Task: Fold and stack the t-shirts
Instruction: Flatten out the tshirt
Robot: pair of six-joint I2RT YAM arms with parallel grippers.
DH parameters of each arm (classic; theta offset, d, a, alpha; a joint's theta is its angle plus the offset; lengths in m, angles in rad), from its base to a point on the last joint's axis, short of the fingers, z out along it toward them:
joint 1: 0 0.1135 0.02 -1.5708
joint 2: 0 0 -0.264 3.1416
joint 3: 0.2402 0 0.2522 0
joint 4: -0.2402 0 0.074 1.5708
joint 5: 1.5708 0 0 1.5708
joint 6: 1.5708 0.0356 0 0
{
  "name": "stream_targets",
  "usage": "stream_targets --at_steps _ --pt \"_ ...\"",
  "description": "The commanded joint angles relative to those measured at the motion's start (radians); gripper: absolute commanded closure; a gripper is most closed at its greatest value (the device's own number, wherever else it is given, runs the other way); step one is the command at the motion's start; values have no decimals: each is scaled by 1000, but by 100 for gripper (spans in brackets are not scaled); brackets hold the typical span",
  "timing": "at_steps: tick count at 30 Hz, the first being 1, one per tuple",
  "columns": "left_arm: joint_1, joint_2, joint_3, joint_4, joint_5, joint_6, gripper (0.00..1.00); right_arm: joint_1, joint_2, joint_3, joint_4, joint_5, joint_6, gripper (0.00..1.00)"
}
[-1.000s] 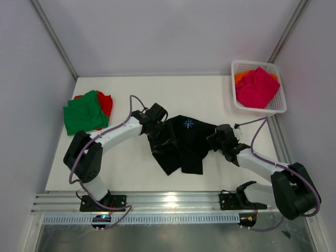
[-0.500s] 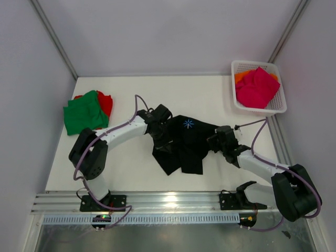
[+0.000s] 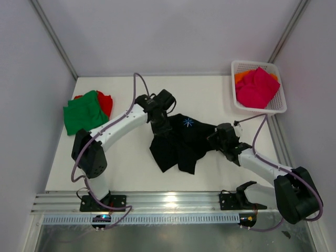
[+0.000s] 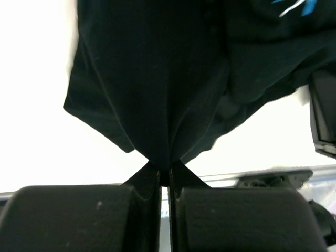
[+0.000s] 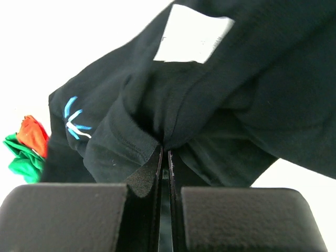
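The large black t-shirt [image 3: 181, 147], with a small blue star print [image 3: 188, 123], hangs bunched in the middle of the table between both arms. My left gripper [image 3: 164, 127] is shut on its left upper edge; in the left wrist view the cloth [image 4: 157, 79] fans out from the pinched jaws of this gripper [image 4: 165, 167]. My right gripper [image 3: 213, 139] is shut on the shirt's right edge, a fold of cloth [image 5: 236, 105] caught at its tips [image 5: 164, 151]. A green t-shirt [image 3: 84, 113] lies over a red one [image 3: 106, 104] at the left.
A white lattice basket [image 3: 252, 64] stands at the back right, holding a magenta-pink t-shirt [image 3: 257, 86] over an orange one [image 3: 241, 76]. The black shirt's white neck label [image 5: 191, 41] shows in the right wrist view. Metal rails run along the near table edge.
My left gripper has shut on the black shirt's left edge and drawn it back and upward. The shirt's lower part has shifted slightly left. The right gripper has kept its hold.
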Motion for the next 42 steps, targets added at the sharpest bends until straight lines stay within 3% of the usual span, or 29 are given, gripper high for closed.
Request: stream_targets --at_steps 1,9,22,31,39,42 --pt "-3 5 173 -188 -213 71 100 2 -34 112 -37 66 -133 97" --pt "43 28 460 -410 -431 145 100 -10 -58 340 -161 158 -357 97" --pt "273 29 745 -598 -608 344 100 -140 -57 641 -252 163 -563 97" --pt "322 -11 718 -630 -760 298 100 -231 16 888 -305 176 -655 97" --pt "357 -6 882 -618 -826 269 100 -280 52 1106 -334 176 -727 97" --pt "360 -30 905 -540 -839 310 100 -294 74 1195 -353 167 -744 97"
